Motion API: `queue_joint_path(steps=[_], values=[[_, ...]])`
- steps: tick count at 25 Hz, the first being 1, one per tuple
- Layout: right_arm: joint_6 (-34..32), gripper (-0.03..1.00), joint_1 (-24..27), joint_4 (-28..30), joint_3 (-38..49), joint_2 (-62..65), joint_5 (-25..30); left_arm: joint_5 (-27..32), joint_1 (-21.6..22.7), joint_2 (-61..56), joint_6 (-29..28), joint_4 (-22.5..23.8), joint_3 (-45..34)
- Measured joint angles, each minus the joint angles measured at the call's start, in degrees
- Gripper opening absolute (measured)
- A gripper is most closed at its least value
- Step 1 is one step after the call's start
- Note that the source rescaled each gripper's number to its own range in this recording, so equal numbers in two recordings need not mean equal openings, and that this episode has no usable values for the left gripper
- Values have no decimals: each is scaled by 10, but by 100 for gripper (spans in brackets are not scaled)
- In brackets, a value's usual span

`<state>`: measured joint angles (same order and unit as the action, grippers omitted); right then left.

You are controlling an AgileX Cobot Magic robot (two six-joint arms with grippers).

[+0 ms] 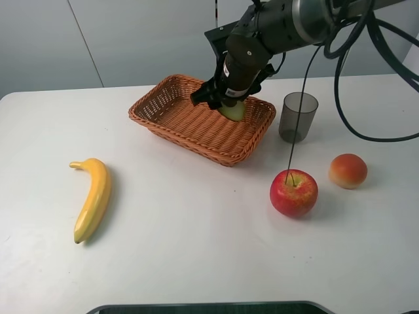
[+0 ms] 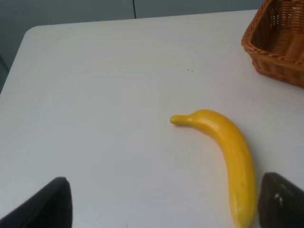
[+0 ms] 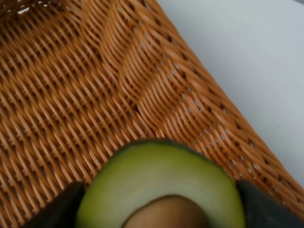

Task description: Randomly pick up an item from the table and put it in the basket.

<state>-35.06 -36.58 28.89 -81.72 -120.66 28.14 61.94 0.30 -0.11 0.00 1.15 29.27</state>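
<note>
My right gripper (image 1: 230, 104) is shut on the halved avocado (image 1: 234, 109) and holds it just above the floor of the wicker basket (image 1: 171, 118), near its far right end. In the right wrist view the avocado (image 3: 161, 180) fills the space between the dark fingers, pale green flesh and brown pit showing, with the basket weave (image 3: 71, 95) right behind it. My left gripper (image 2: 164, 209) is open and empty over the white table (image 2: 95, 95), its fingertips well above the banana.
A yellow banana (image 1: 92, 197) lies at the left, also in the left wrist view (image 2: 228, 161). A grey translucent cup (image 1: 298, 117) stands right of the basket. A red apple (image 1: 294, 192) and an orange-red round fruit (image 1: 347, 171) sit at the right.
</note>
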Motion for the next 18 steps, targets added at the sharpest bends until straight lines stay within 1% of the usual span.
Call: queue_joint_path(steps=[2, 3, 4, 5, 6, 8, 11, 13, 16, 18], values=[[0, 50, 0, 0, 0, 0, 6, 0, 0, 0, 0, 0, 0], [-1, 73, 0, 0, 0, 0, 10, 0, 0, 0, 0, 0, 0], [-2, 87, 0, 0, 0, 0, 13, 0, 0, 0, 0, 0, 0], [-4, 94, 0, 0, 0, 0, 17, 0, 0, 0, 0, 0, 0], [-4, 97, 0, 0, 0, 2, 18, 0, 0, 0, 0, 0, 0], [-6, 99, 0, -3, 0, 12, 22, 0, 0, 0, 0, 0, 0], [-7, 99, 0, -35, 0, 43, 35, 0, 0, 0, 0, 0, 0], [-3, 99, 1, -70, 8, 72, 46, 0, 0, 0, 0, 0, 0], [11, 100, 21, -117, 46, 121, 56, 0, 0, 0, 0, 0, 0], [15, 100, 47, -134, 85, 159, 66, 0, 0, 0, 0, 0, 0]])
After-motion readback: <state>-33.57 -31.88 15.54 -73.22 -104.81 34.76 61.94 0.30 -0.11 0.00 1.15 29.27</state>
